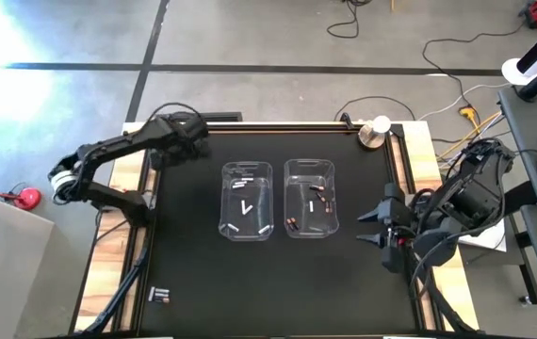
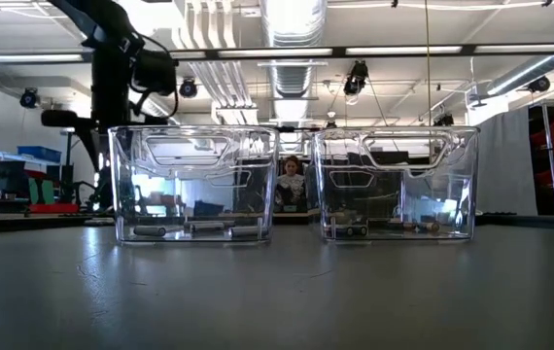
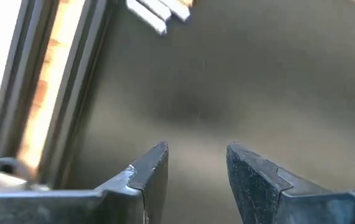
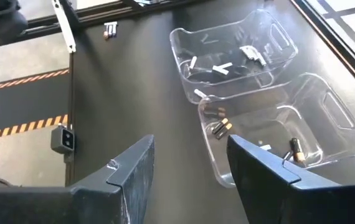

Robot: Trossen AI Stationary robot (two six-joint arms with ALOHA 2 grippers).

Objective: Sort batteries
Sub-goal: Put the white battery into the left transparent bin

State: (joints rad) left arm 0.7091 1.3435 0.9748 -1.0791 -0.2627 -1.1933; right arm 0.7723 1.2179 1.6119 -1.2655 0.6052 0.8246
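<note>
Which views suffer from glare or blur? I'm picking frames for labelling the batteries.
High view: strong white glare washes out the floor at upper left; the bins stay readable. Low view: ceiling lights reflect in the clear bin walls, so batteries on the bottom are hard to read. Left wrist view: soft overall, bright washout along the table edge. Right wrist view: sharpest on the batteries.

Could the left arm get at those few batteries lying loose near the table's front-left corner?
Probably yes. The loose batteries lie on open table, nothing on top of them. The left gripper sits at the far-left side with jaws apart and empty, and both bins stand off to the side of that path.
</note>
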